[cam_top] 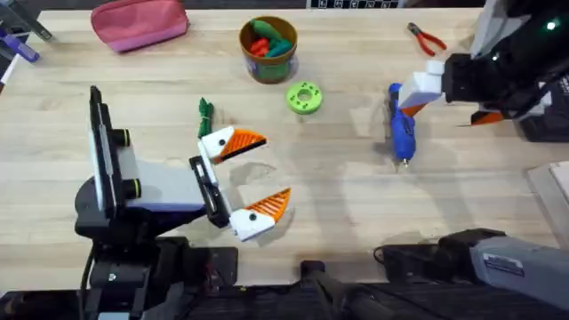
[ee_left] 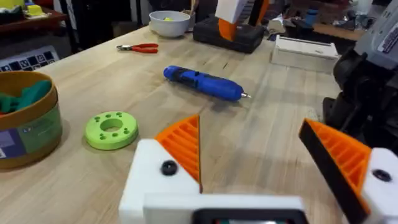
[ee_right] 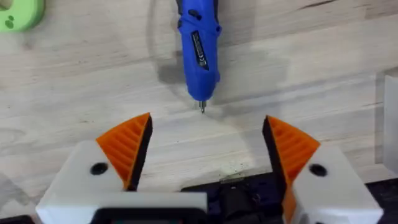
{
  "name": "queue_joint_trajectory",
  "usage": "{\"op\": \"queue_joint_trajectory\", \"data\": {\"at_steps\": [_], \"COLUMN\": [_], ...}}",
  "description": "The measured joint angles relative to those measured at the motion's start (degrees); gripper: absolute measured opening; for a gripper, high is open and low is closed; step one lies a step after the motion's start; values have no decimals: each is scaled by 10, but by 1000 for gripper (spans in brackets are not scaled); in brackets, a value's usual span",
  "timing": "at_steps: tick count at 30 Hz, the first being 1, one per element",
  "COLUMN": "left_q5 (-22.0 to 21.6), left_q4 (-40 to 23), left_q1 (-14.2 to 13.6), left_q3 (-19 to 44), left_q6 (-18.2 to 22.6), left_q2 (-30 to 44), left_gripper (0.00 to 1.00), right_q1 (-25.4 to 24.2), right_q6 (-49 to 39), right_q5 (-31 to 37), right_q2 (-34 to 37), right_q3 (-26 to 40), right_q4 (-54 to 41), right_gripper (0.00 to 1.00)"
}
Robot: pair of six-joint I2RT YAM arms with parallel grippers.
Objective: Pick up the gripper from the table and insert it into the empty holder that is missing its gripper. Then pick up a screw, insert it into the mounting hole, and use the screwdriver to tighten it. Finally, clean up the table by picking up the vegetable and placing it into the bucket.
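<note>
Left gripper (cam_top: pixel 253 178) spread wide over bare tabletop, nothing between its orange ribbed pads (cam_top: pixel 246 140). Right gripper (ee_right: pixel 205 146) likewise parted and empty, hovering just off the bit end of the blue screwdriver (cam_top: pixel 402 132), which lies flat right of centre. Slim dark-green vegetable (cam_top: pixel 206 114) half tucked behind the left gripper's upper finger. Brown bucket (cam_top: pixel 269 64) near the far edge, toy vegetables inside, green disc (cam_top: pixel 304 98) just beside it. Red-handled pliers (cam_top: pixel 426 38) at far right, fully visible near the right arm.
</note>
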Motion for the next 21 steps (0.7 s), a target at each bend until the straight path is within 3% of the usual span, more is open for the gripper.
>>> {"op": "queue_joint_trajectory", "data": {"at_steps": [12, 13, 17, 19, 21], "left_q5": [0, 0, 0, 0, 0], "left_q4": [0, 0, 0, 0, 0], "left_q1": [0, 0, 0, 0, 0], "left_q3": [0, 0, 0, 0, 0], "left_q6": [0, 0, 0, 3, 3], "left_q2": [0, 0, 0, 0, 0], "left_gripper": [984, 929, 305, 43, 17], "right_q1": [0, 0, 0, 0, 0], "right_q6": [0, 0, 0, 0, 0], "right_q5": [0, 0, 0, 0, 0], "right_q2": [0, 0, 0, 0, 0], "right_q3": [0, 0, 0, 0, 0], "right_q4": [3, 3, 3, 3, 3], "right_gripper": [994, 994, 994, 994, 994]}}
